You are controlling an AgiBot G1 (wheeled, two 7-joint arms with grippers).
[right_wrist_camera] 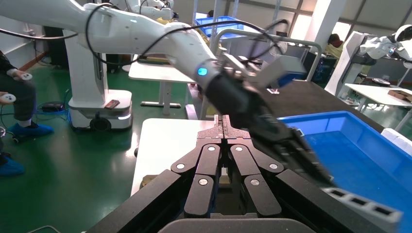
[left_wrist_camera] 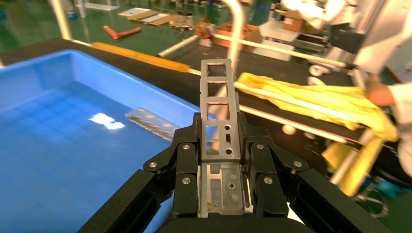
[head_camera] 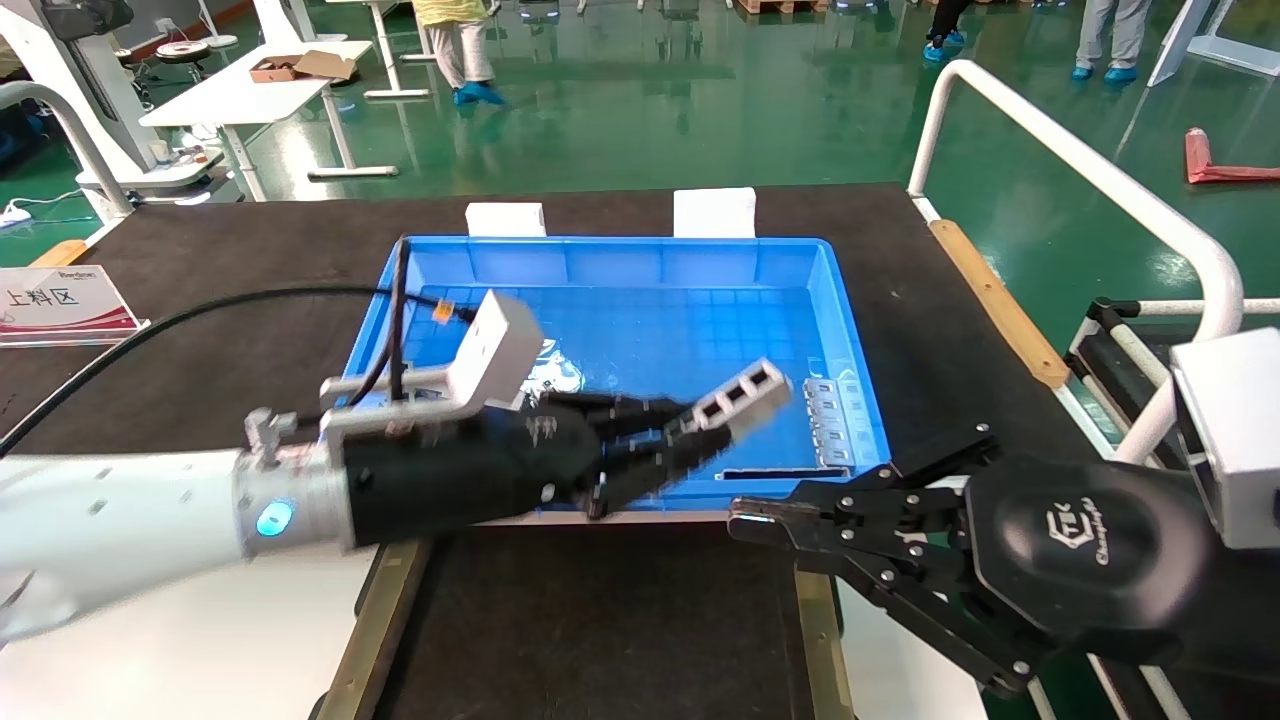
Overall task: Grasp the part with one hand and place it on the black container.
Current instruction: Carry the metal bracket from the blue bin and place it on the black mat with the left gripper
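Holding one part [head_camera: 742, 391] — left pincer [head_camera: 672, 440]; right pincer [head_camera: 745, 518] closed, empty.

The left tool [head_camera: 665, 440] covers the part's [head_camera: 742, 392] lower end; the blue container [head_camera: 600, 620] runs off frame.

Glossy green floor [head_camera: 640, 110] reflecting overhead light; white tables [head_camera: 255, 85] at the far left, one bearing a cardboard box [head_camera: 300, 67]; white tubular railing [head_camera: 1080, 170] on the right; people standing beyond.
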